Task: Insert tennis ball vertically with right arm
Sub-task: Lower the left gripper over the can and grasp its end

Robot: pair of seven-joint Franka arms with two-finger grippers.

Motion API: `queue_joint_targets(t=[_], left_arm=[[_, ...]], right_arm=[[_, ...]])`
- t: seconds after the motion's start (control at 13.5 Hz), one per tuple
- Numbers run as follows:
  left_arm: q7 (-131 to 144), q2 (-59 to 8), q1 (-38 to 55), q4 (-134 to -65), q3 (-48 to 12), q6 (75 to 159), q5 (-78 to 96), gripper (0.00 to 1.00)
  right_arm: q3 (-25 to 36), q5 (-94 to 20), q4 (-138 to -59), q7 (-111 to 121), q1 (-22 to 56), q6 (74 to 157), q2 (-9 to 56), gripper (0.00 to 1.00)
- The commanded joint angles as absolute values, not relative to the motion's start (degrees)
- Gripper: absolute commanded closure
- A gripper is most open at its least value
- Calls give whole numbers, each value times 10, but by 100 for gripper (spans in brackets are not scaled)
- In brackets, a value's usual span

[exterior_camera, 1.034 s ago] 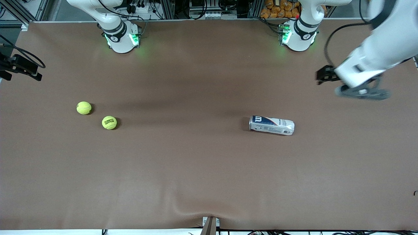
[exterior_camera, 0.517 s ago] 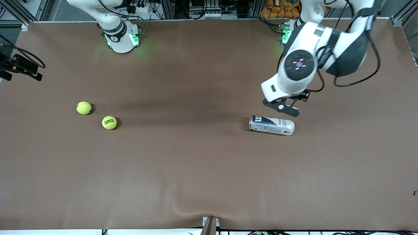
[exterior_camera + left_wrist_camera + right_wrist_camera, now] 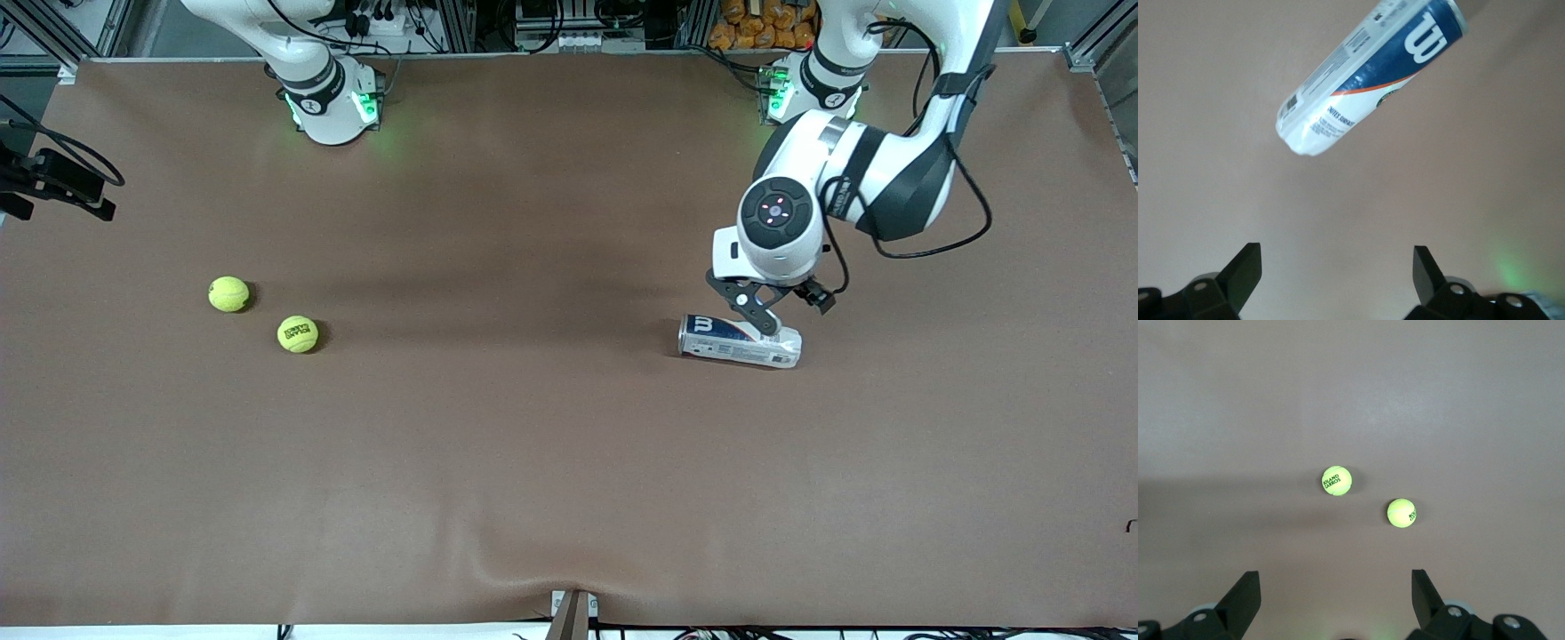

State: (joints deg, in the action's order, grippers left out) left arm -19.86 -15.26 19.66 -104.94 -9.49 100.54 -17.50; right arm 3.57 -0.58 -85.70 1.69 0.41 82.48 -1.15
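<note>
Front view: left end effector, fingers spread wide, hangs over the lying can. Right end effector, equally wide, waits above two tennis balls.

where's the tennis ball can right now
The tennis ball can lies on its side on the table toward the left arm's end, with the open left gripper just above it; the two tennis balls sit toward the right arm's end.

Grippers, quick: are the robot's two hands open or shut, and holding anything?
Left gripper: open, holding nothing, over the tennis ball can.
Right gripper: open, holding nothing, above the two tennis balls.
</note>
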Motion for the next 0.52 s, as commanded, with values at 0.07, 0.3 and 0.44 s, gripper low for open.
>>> queue_joint_targets(t=[0.07,0.3,0.44], left_arm=[[-367,-140,182,-1091,-95,1080,-220,0],[-403,-140,171,-1129,-96,1130,-230,0],[-404,-141,159,-1161,-96,1176,-230,0]], right_arm=[[30,-18,-844,23,-10,817,-5,0],[30,-18,-844,24,-9,817,-5,0],[30,-18,-844,24,-9,817,-5,0]])
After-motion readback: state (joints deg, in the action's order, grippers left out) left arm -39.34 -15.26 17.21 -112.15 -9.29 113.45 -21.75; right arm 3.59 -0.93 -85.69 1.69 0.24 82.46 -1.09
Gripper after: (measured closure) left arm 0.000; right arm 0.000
